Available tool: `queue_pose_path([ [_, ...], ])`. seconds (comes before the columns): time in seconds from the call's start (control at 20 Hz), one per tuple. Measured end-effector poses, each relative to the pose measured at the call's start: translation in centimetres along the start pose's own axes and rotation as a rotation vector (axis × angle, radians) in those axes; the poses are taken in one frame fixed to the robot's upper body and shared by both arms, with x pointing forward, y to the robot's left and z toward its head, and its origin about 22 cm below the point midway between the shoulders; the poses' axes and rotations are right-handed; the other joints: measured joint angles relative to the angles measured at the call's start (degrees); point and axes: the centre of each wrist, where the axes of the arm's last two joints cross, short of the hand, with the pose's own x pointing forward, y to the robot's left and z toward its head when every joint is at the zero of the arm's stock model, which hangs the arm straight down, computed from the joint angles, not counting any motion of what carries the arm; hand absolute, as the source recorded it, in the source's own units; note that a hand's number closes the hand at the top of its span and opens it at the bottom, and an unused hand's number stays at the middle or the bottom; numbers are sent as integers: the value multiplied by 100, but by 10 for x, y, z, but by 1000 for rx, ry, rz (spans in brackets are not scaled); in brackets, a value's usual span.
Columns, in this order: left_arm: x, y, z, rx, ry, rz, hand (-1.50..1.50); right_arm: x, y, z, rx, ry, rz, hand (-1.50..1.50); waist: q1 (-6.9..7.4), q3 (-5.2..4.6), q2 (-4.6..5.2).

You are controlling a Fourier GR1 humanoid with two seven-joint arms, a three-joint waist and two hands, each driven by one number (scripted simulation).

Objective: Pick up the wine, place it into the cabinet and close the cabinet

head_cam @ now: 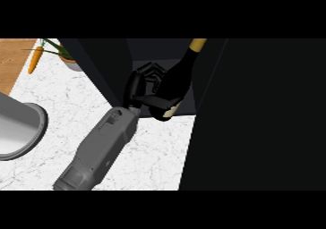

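Note:
The wine bottle is dark with a gold top and a pale label at its base. It leans inside the black cabinet's open front, top pointing up and to the right. My left hand is shut on the bottle's lower body from the left: fingers curl round the far side and the thumb crosses the near side above the label. The cabinet's dark interior lies behind the bottle. A wide black panel, apparently the cabinet's door, fills the right of the view. My right hand does not show.
A grey round pot stands at the left edge on the white marble counter. At the far left a carrot lies next to a wooden board, beside a small potted plant.

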Motion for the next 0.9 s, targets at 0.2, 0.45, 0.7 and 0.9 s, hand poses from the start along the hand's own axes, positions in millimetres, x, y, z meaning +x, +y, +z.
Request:
queue_pose_path([
  [0.2,0,-2,-10,5,27,-75,150,-3,3,5,10,-2,-25,-150,-47,2,8],
  [0.45,1,1,-22,43,83,-115,150,-3,4,4,13,-10,-35,-150,-107,-1,46],
  [0.7,5,3,-31,97,105,-83,150,-4,2,5,24,-12,-30,-150,-169,0,65],
  [0.9,4,7,-33,123,124,-80,150,-5,2,6,27,-12,-33,-150,-219,-3,96],
])
